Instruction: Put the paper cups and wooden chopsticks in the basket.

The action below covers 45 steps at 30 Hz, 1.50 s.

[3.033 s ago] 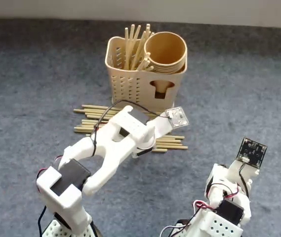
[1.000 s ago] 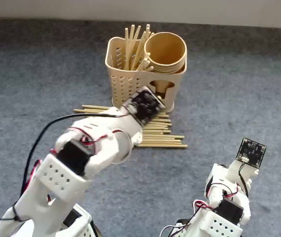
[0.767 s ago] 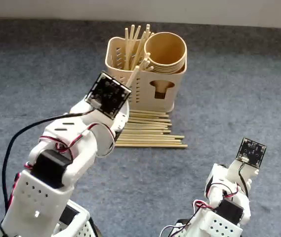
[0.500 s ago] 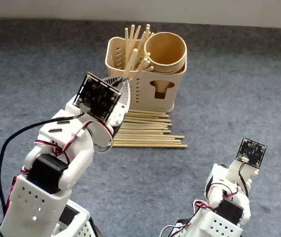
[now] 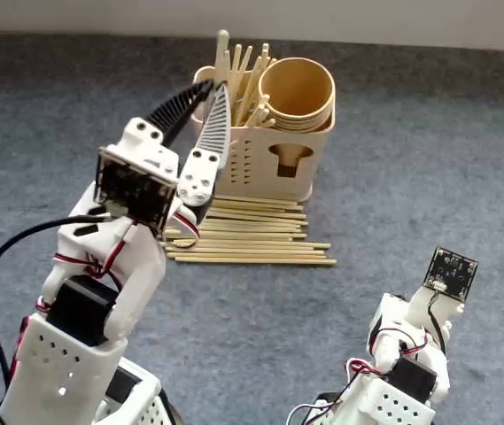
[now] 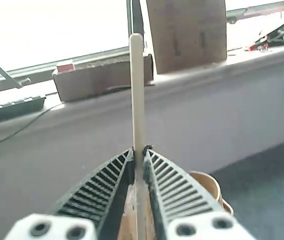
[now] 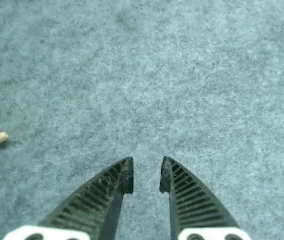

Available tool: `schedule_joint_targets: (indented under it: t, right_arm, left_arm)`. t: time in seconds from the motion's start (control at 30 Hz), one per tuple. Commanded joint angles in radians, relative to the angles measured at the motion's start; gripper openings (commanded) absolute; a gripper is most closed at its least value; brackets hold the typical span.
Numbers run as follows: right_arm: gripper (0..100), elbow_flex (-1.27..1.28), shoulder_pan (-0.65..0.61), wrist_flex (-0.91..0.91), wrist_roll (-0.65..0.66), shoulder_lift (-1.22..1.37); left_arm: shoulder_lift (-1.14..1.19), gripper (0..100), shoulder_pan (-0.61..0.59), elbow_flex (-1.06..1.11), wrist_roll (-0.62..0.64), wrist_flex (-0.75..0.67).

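The left claw [image 5: 212,88] has risen from the pile [image 5: 260,241] on the tabletop and now pinches one chopstick [image 5: 223,49] upright over the basket [image 5: 298,177], so the drop looks next. The right claw [image 7: 145,176], narrowly parted and empty, hangs above the tabletop. There is one basket holding nested cups [image 5: 296,84], number unclear, and roughly seven standing sticks [image 5: 247,80]. About a dozen lie in the pile.

Cream basket [image 5: 260,168], tan paper cups [image 5: 297,87] stacked in its right half, wooden chopsticks [image 5: 244,84] standing in its left, loose chopsticks [image 5: 256,241] piled flat before it, single chopstick [image 6: 137,100] upright over its rim.
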Motion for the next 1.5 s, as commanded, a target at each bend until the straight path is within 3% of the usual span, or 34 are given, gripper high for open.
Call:
schedule_joint_targets:
  t: [0.0, 0.43, 0.77, 0.93, 1.03, 1.27, 1.47]
  right_arm:
    - [10.5, 0.064, 0.012, -0.030, 0.002, -0.012]
    - [10.5, 0.064, 0.012, -0.031, 0.002, -0.012]
    - [10.5, 0.064, 0.012, -0.031, 0.002, -0.012]
    - [10.5, 0.064, 0.012, -0.031, 0.002, -0.012]
    - [10.5, 0.064, 0.012, -0.031, 0.002, -0.012]
    - [10.5, 0.064, 0.012, -0.031, 0.002, -0.012]
    - [10.5, 0.064, 0.012, -0.031, 0.002, -0.012]
  left_arm:
    - [-0.012, 2, -0.064, -0.038, 0.008, -0.160]
    - [0.294, 2, -0.076, -0.188, 0.011, -0.215]
    - [0.430, 1, -0.079, -0.186, 0.011, -0.209]
    - [0.430, 9, -0.079, -0.185, 0.011, -0.198]
    - [0.430, 14, -0.079, -0.191, 0.011, -0.121]
    - [0.400, 14, -0.134, -0.188, 0.009, -0.005]
    - [0.297, 14, -0.246, -0.179, 0.009, 0.249]
